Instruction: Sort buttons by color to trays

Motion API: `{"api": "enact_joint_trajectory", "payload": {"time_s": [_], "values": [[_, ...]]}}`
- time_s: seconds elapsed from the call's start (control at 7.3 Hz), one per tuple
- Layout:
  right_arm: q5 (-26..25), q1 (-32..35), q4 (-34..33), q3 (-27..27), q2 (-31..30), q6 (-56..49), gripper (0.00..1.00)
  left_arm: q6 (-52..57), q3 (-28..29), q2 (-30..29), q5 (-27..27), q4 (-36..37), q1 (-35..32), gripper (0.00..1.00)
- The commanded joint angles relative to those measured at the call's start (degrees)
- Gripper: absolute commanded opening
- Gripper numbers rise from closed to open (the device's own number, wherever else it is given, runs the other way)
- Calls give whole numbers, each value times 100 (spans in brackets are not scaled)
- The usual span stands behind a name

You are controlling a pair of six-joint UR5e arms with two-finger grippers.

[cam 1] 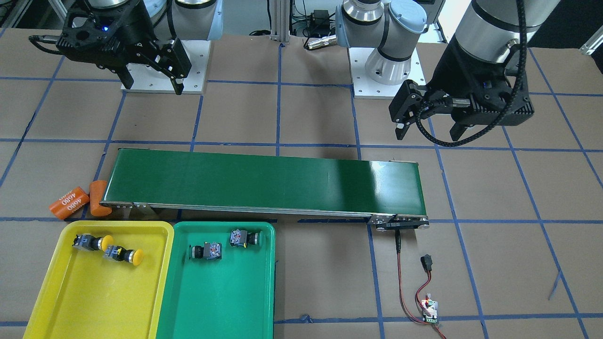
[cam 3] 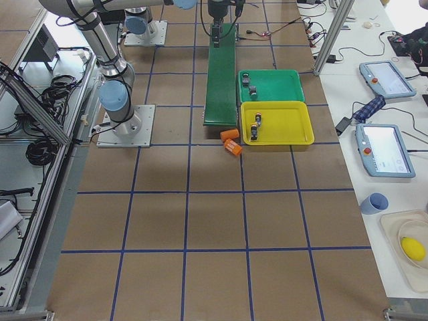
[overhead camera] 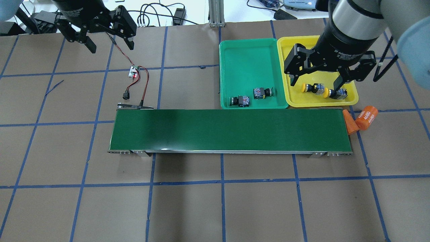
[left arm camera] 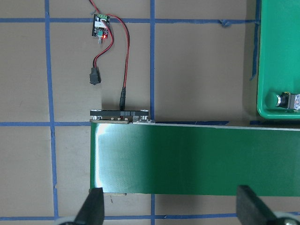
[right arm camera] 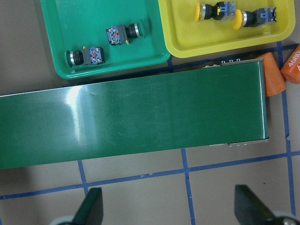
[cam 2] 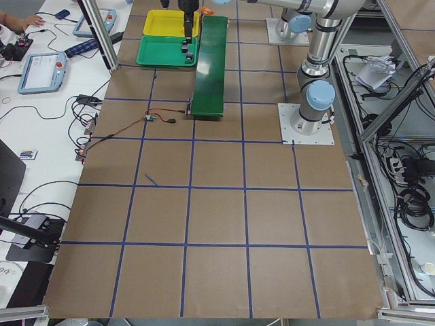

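Observation:
Two yellow buttons (cam 1: 92,242) (cam 1: 123,255) lie on their sides in the yellow tray (cam 1: 94,301). Two green buttons (cam 1: 206,251) (cam 1: 245,238) lie in the green tray (cam 1: 221,301) beside it. My right gripper (overhead camera: 315,85) is open and empty, held high over the right part of the conveyor belt. Its wrist view shows all the buttons, such as a green one (right arm camera: 84,56) and a yellow one (right arm camera: 213,11). My left gripper (overhead camera: 112,48) is open and empty, high over the conveyor belt's left part. Its wrist view shows the green tray's corner (left arm camera: 276,56) with one green button (left arm camera: 276,99).
A long dark-green conveyor belt (overhead camera: 228,131) lies across the table on the robot's side of the trays. Two orange cylinders (overhead camera: 366,117), one marked 4680, lie at its right end. A small controller board with red and black wires (overhead camera: 134,72) lies at its left end.

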Motion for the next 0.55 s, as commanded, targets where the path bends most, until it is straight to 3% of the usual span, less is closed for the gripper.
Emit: {"api": "enact_joint_trajectory", "payload": {"time_s": [0.0, 0.41], "values": [[4, 0, -23, 0, 8, -413, 100, 0, 3, -129, -6, 24, 7, 100], [4, -9, -32, 9, 43, -492, 100, -53, -23, -148, 3, 33, -2, 100]]}}
